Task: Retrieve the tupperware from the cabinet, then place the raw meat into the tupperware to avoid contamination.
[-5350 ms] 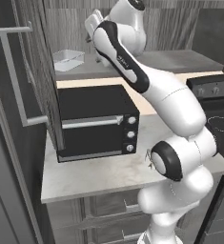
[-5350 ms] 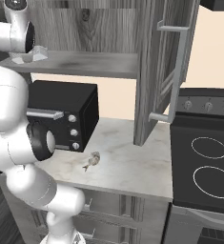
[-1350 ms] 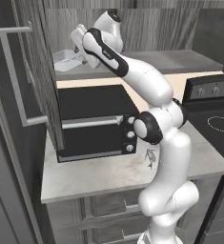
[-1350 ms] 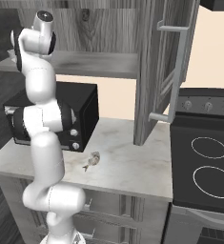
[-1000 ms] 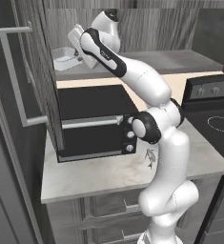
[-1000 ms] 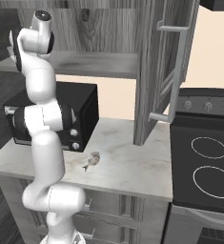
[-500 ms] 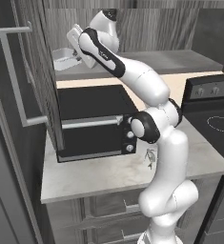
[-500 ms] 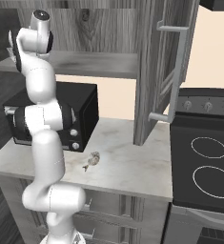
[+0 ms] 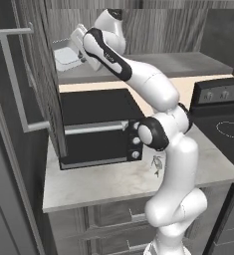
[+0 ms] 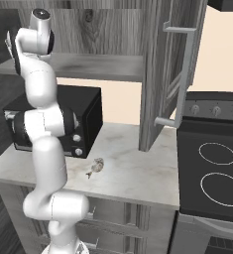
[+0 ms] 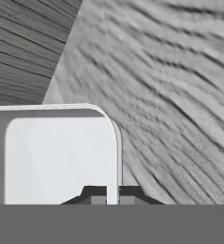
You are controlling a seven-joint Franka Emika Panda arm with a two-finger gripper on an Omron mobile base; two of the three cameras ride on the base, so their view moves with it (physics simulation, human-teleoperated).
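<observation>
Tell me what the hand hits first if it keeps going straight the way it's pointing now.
The hand would meet the tupperware first: its fingertips straddle the box's right wall. Below that lies the cabinet shelf; depth is unclear.

No readable text, label, brand, number or sign on anything in view.

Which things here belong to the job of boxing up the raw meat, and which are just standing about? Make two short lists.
Belonging to the job:
tupperware on the cabinet shelf
cabinet, doors open
raw meat on the counter
gripper, fingers either side of the tupperware's wall

Standing about:
black toaster oven
stove
</observation>
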